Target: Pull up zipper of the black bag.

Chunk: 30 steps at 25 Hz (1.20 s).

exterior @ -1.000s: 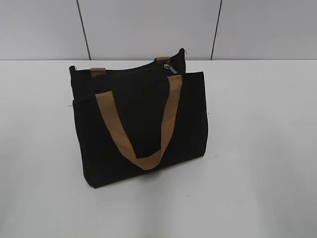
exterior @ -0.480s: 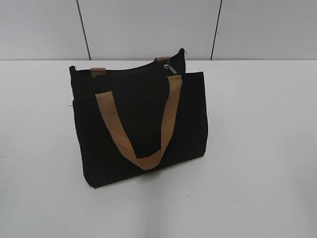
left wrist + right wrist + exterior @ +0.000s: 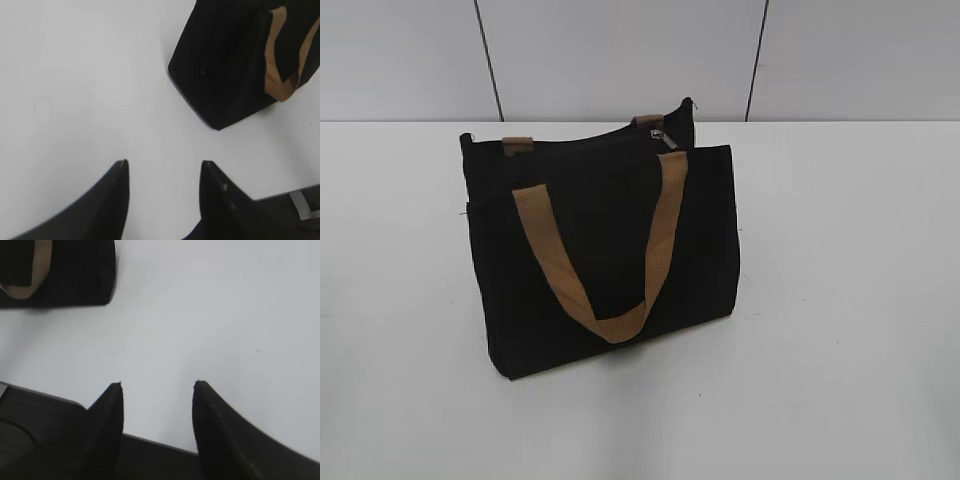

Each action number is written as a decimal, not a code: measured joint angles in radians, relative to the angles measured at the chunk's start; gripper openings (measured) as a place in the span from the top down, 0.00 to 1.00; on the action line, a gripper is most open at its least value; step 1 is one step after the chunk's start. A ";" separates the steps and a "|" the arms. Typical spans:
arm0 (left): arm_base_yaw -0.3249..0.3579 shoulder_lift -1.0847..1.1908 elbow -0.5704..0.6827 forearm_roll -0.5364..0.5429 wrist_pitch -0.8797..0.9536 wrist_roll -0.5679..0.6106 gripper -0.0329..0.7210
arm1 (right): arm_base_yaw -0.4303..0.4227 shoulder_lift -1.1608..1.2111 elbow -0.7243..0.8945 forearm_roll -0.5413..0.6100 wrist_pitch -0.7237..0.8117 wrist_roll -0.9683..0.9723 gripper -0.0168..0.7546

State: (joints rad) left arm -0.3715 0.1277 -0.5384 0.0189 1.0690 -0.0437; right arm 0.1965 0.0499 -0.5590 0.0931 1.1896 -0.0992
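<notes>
Nothing has moved since the earlier exterior frames: the bag [image 3: 605, 255] stands in the same spot on the white surface [image 3: 840, 300], and no arm has entered that view.

On the left, the left gripper [image 3: 162, 172] hovers over bare surface with its two dark fingers spread partly apart and nothing between them. In the left wrist view, the bag's lower corner lies ahead and to the right of the fingers, clear of them, with a piece of tan strap showing on its side.

In the exterior view the bag sits a little left of centre, upright and leaning slightly back, its front panel facing the camera. One tan handle [image 3: 595, 260] hangs down over the front in a loop; the ends of the second handle [image 3: 517, 145] show as short stubs on the far edge at the top. The zipper [image 3: 590, 143] runs along the top edge, and its silver pull tab [image 3: 663, 137] lies near the right end of that edge.

On the right, the right gripper [image 3: 157, 385] is also partly open and holds nothing, above bare surface. In the right wrist view, the bag's corner appears at the upper left, well apart from the fingers.
</notes>
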 joint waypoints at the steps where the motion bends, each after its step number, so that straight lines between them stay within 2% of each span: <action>1: 0.000 0.000 0.005 -0.002 -0.004 0.006 0.49 | 0.000 0.000 0.025 -0.001 -0.001 0.000 0.51; 6: 0.000 0.000 0.011 -0.005 -0.008 0.019 0.50 | 0.000 0.000 0.067 -0.009 -0.082 0.001 0.51; 30: 0.000 0.000 0.011 -0.010 -0.009 0.023 0.58 | 0.000 0.000 0.076 -0.014 -0.091 0.001 0.51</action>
State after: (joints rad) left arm -0.3715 0.1277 -0.5278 0.0088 1.0602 -0.0210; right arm 0.1965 0.0499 -0.4826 0.0795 1.0990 -0.0982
